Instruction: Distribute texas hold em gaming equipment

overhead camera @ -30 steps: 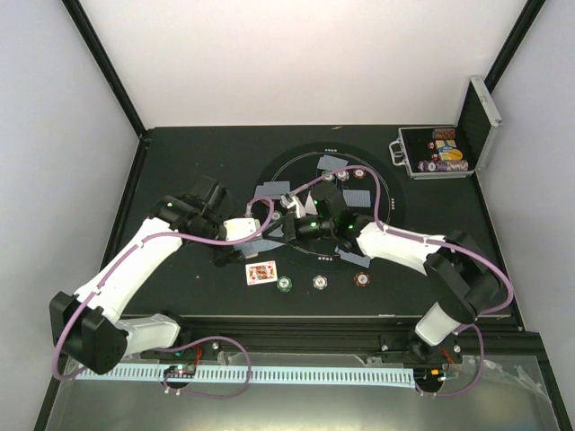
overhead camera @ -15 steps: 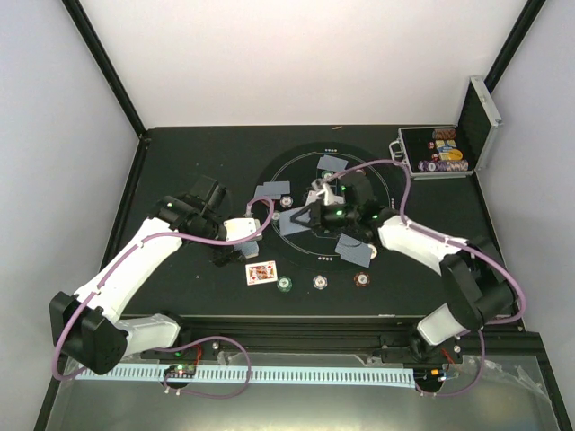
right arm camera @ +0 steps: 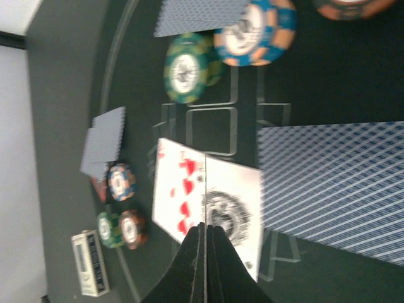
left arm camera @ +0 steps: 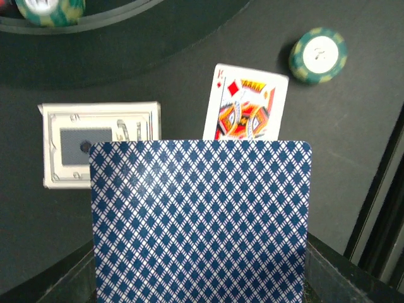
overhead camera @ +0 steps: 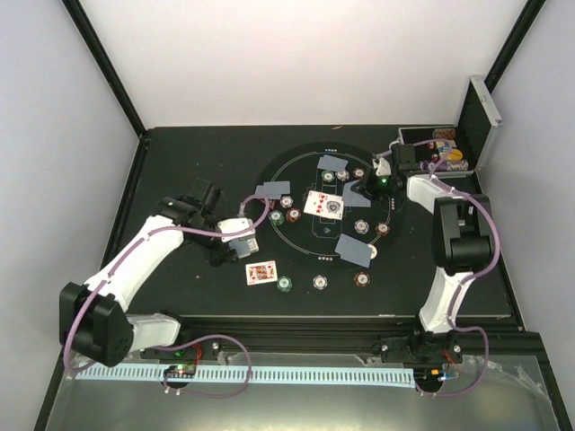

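The left gripper (overhead camera: 231, 248) is clamped on an upright blue-backed playing card (left arm camera: 201, 221); whether more cards lie behind it cannot be told. It hangs over the black table (overhead camera: 180, 162) just beside the round mat (overhead camera: 305, 241). Below it lie a face-up king of diamonds (left arm camera: 246, 107), a card box (left arm camera: 98, 145) and a green chip (left arm camera: 318, 55). The right gripper (right arm camera: 204, 237) has its fingers pressed together and holds nothing. It points over two face-up cards (overhead camera: 323, 204) lying side by side at the mat's centre. Face-down card pairs (overhead camera: 332, 162) and small chips (overhead camera: 360, 225) ring the mat. An open silver-edged case (overhead camera: 482, 108) stands at the far right corner.
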Controlling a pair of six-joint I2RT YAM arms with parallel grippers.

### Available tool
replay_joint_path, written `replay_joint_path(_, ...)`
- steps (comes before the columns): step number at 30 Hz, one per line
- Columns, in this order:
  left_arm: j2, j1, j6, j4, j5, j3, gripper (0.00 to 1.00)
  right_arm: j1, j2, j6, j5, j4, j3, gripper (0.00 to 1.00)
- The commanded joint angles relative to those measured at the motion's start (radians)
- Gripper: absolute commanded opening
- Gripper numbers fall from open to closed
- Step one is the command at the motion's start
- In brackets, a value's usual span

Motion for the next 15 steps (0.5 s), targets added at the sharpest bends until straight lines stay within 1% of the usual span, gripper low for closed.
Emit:
replay_joint_path(1, 0.026, 0.069, 0.042, 0.053, -0.031, -0.057, 0.02, -0.029, 0.096, -0.082, 0.029, -0.108, 0.073, 0.01)
replay_joint_path(6, 0.060, 0.152, 0.070, 0.112, -0.059, -0.110, 0.02, -0.039, 0.170, -0.097, 0.013, -0.123, 0.111, 0.03)
replay_joint_path(9, 0.075, 0.192, 0.079, 0.174, -0.085, -0.143, 0.02, -0.041, 0.188, -0.095, 0.036, -0.133, 0.114, 0.04)
replay_joint_path(10, 0.083, 0.201, 0.078, 0.201, -0.103, -0.156, 0.01, -0.041, 0.186, -0.095, 0.045, -0.132, 0.109, 0.06)
replay_joint_path(11, 0.095, 0.212, 0.074, 0.228, -0.120, -0.168, 0.02, -0.041, 0.182, -0.096, 0.052, -0.135, 0.105, 0.10)
replay_joint_path(13, 0.124, 0.224, 0.062, 0.284, -0.157, -0.187, 0.01, -0.041, 0.168, -0.102, 0.075, -0.148, 0.103, 0.22)
replay_joint_path(15, 0.169, 0.235, 0.042, 0.327, -0.184, -0.192, 0.02, -0.041, 0.150, -0.114, 0.112, -0.176, 0.108, 0.30)
